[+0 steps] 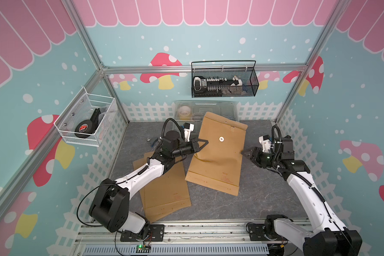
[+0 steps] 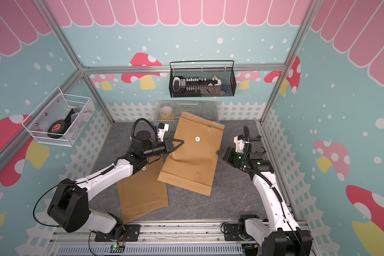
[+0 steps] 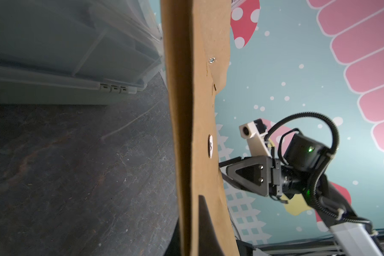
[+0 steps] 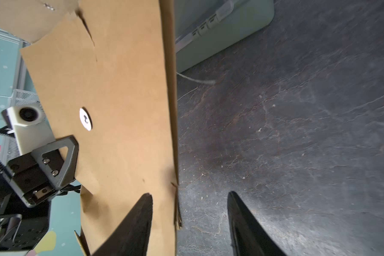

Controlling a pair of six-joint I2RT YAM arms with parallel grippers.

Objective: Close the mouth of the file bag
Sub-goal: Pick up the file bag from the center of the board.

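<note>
The brown paper file bag (image 1: 217,164) (image 2: 193,164) stands lifted off the dark table, its near end in the air and its flap end (image 1: 225,122) leaning at the back. A white round button (image 1: 221,139) sits on its face. My left gripper (image 1: 205,143) (image 2: 180,142) is shut on the bag's left edge; in the left wrist view one finger (image 3: 205,223) lies on the paper (image 3: 197,106) and the other is hidden behind it. My right gripper (image 1: 245,153) (image 4: 189,199) is open at the right edge, with the bag's edge (image 4: 172,133) between its fingers.
More brown file bags (image 1: 166,190) lie flat under my left arm. A clear plastic box (image 1: 222,107) stands at the back behind the flap. A black mesh basket (image 1: 224,88) and a white mesh basket (image 1: 80,137) hang on the walls.
</note>
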